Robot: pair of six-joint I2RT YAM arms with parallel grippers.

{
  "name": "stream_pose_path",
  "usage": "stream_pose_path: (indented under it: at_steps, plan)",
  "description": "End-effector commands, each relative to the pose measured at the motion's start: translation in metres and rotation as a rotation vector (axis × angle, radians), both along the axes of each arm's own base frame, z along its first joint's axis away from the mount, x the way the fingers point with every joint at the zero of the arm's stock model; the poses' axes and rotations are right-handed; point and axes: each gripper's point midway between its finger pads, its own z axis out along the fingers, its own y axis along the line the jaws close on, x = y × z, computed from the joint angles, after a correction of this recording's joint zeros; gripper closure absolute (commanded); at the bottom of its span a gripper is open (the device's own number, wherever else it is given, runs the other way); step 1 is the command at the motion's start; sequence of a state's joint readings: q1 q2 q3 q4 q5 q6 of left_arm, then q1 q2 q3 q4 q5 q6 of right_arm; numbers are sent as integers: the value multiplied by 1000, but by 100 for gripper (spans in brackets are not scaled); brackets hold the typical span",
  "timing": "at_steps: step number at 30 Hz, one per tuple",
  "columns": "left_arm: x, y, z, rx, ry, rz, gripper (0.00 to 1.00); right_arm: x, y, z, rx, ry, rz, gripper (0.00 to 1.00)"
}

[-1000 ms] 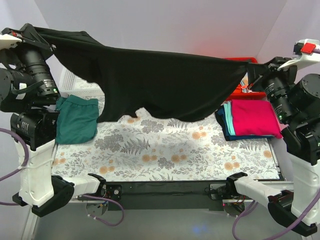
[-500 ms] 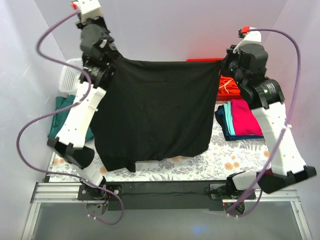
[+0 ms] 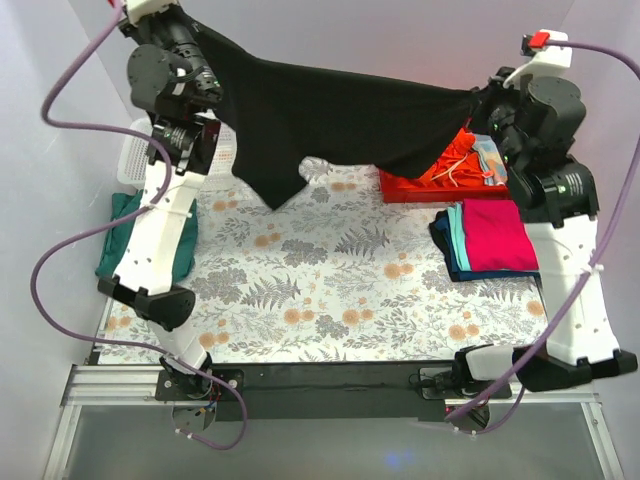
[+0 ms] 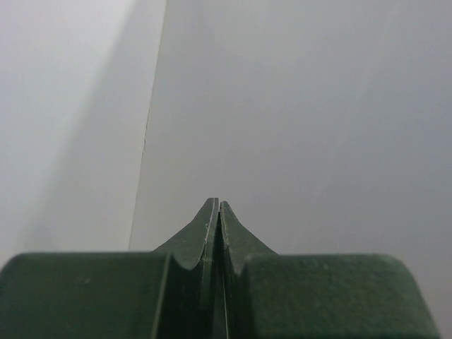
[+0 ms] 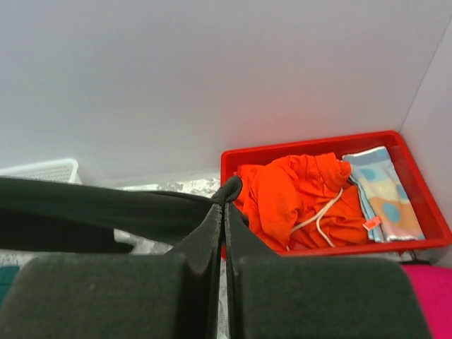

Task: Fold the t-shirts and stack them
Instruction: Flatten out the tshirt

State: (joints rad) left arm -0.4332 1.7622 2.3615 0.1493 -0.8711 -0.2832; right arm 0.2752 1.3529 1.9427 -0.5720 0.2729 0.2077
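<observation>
A large black t-shirt [image 3: 330, 105] is stretched in the air between my two grippers over the far part of the table, with one loose end hanging down at the left. My left gripper [image 3: 207, 40] is shut and holds its upper-left corner; in the left wrist view the gripper [image 4: 219, 206] shows shut jaws against the bare wall. My right gripper [image 3: 478, 100] is shut on the other corner; a nub of black cloth [image 5: 229, 189] sticks out past the gripper [image 5: 224, 208]. A folded dark-green shirt [image 3: 115, 240] lies at the left. Folded magenta [image 3: 495, 235], teal [image 3: 455, 232] and navy [image 3: 445, 255] shirts are stacked at the right.
A red bin [image 3: 400, 190] with orange cloth [image 3: 455, 160] stands at the back right, just under my right gripper; its rim [image 5: 304, 145] shows in the right wrist view. A white basket [image 3: 135, 150] stands at the back left. The floral covering [image 3: 330, 290] lies over the table.
Both arms have swung the black shirt toward the back. It hung down flat in front; now it is pulled out between the grippers, off the near table.
</observation>
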Motion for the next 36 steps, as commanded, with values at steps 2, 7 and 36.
stream_pose_path:
  at_steps: [2, 7, 36]
  plan:
    - [-36, -5, 5, 33, 26, -47, 100, -30, -12, -27, -10, 3, -13, 99]
    - [-25, -44, -157, -26, 424, -128, 100, -59, -6, -160, 46, 270, 19, 99]
    - [-256, -38, -506, -841, 1355, -110, 100, -251, -4, -450, 100, 1418, -5, 81]
